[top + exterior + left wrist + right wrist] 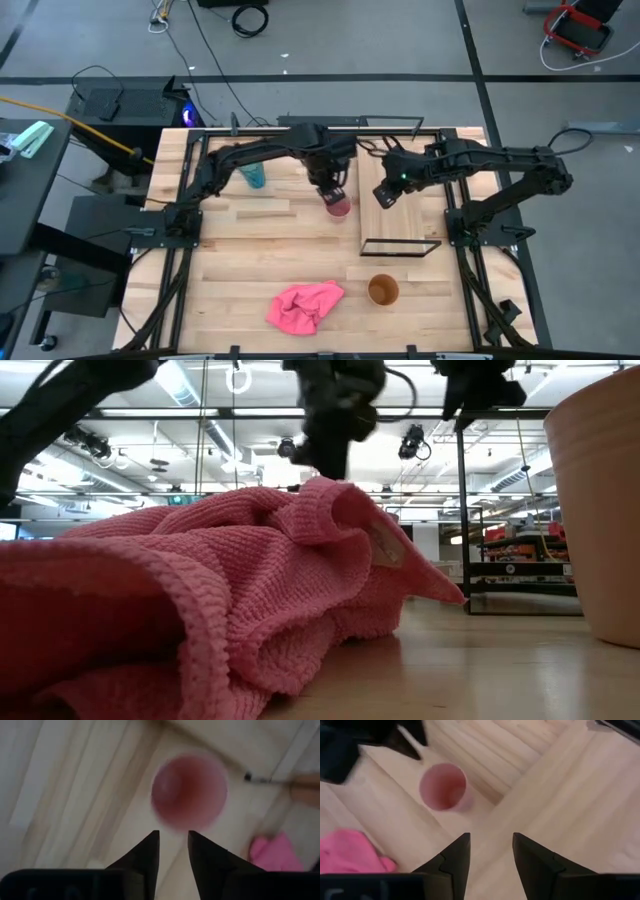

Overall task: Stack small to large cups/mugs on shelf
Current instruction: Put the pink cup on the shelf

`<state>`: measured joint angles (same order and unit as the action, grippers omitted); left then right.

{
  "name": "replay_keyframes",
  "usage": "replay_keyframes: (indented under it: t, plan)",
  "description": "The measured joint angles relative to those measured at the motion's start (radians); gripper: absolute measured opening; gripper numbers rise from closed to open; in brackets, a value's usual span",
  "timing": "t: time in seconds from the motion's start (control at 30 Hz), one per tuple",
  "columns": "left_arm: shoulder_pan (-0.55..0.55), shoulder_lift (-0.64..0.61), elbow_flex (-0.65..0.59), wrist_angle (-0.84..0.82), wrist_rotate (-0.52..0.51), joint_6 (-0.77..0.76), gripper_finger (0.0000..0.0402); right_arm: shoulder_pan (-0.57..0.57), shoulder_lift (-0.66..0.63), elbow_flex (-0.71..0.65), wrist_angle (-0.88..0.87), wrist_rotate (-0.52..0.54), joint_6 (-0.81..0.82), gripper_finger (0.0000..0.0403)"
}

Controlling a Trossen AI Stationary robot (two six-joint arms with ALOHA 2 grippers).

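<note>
I see my left arm stretched across toward the table's middle, its left gripper (333, 190) pointing down, fingers (147, 855) parted by a narrow gap, holding nothing; my right arm reaches inward, right gripper (388, 192) with fingers (455, 857) spread, empty.

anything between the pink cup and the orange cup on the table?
Yes. In the high view a corner of the shelf lies between the pink cup and the orange cup; the pink cloth sits off to one side.

Three cups: one pink (339, 206), one orange (383, 290), one teal (254, 177). One shelf (415, 215), one pink cloth (304, 305), two arms.
</note>
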<state>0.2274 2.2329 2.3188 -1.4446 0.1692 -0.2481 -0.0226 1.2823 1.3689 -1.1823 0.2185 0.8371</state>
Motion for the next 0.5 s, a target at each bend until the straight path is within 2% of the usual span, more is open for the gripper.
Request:
replay_keyframes:
  t: [0.1, 0.27, 0.5]
  plan:
    - [0.005, -0.040, 0.006, -0.142, -0.019, -0.001, 0.0116, -0.041, 0.009, 0.001, 0.037, -0.025, -0.004, 0.0154]
    - [-0.018, -0.157, -0.008, -0.133, -0.063, -0.026, 0.0113, -0.104, 0.049, 0.001, 0.081, -0.092, -0.061, 0.0154]
    - [-0.042, -0.387, -0.085, -0.126, -0.314, -0.083, 0.0101, -0.169, 0.140, 0.001, 0.180, -0.201, -0.135, 0.0154]
